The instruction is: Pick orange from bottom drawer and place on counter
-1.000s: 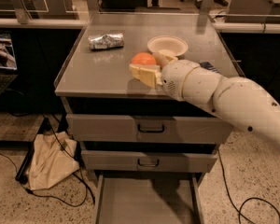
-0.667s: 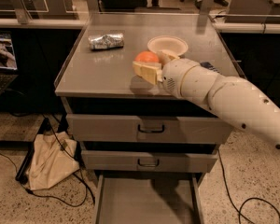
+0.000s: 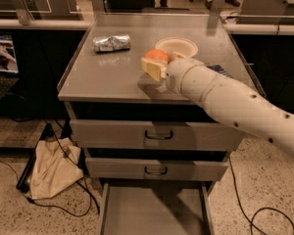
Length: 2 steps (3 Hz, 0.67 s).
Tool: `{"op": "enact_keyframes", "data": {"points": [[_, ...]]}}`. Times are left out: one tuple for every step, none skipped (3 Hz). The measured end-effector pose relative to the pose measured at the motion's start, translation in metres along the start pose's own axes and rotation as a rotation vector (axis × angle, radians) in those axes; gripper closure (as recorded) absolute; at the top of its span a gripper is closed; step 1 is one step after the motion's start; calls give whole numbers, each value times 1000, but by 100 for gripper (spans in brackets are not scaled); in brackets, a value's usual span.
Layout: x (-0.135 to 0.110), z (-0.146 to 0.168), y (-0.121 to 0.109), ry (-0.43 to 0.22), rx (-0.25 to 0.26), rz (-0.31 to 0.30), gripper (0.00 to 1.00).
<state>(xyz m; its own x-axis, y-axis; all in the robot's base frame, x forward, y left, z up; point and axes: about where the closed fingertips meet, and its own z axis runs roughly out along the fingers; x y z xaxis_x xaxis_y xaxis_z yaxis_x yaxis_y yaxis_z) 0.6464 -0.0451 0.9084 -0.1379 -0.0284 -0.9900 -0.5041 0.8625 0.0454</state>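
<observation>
Over the counter (image 3: pixel 105 77), right of centre, the gripper (image 3: pixel 161 63) has the orange (image 3: pixel 157 56) clenched between its jaws. The near pad faces the camera and the fruit pokes out above it.

Delta vs a second ago: gripper and orange are a bit further back and to the right, closer to the beige bowl (image 3: pixel 181 46). Now just beside its near rim; can't tell if touching. The grip looks unchanged.

A shadow on the metal below the pad suggests the orange is carried slightly above the surface, not resting on it. That's a judgement.

The bottom drawer (image 3: pixel 154 212) is pulled out, with no orange on the floor that shows. Both upper drawers (image 3: pixel 157 133) are closed. So pick and lift are done and the task is in the place phase, mostly complete.

What's left, as I read it: lower onto bare counter, open the jaws, back the arm (image 3: pixel 235 102) off.

Risks:
- It's a round fruit on flat metal, so it may roll on release. No raised rim shows to catch it.
- The bowl is close, so dropping here could clip its rim. Bare metal lies toward the camera and to the left.
- The foil packet (image 3: pixel 111 43) is well apart at back-left and not a factor.
</observation>
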Motion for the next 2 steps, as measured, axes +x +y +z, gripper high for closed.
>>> {"op": "enact_keyframes", "data": {"points": [[-12, 27, -9, -18, 64, -6, 97], [-9, 30, -11, -7, 63, -11, 74]]}}
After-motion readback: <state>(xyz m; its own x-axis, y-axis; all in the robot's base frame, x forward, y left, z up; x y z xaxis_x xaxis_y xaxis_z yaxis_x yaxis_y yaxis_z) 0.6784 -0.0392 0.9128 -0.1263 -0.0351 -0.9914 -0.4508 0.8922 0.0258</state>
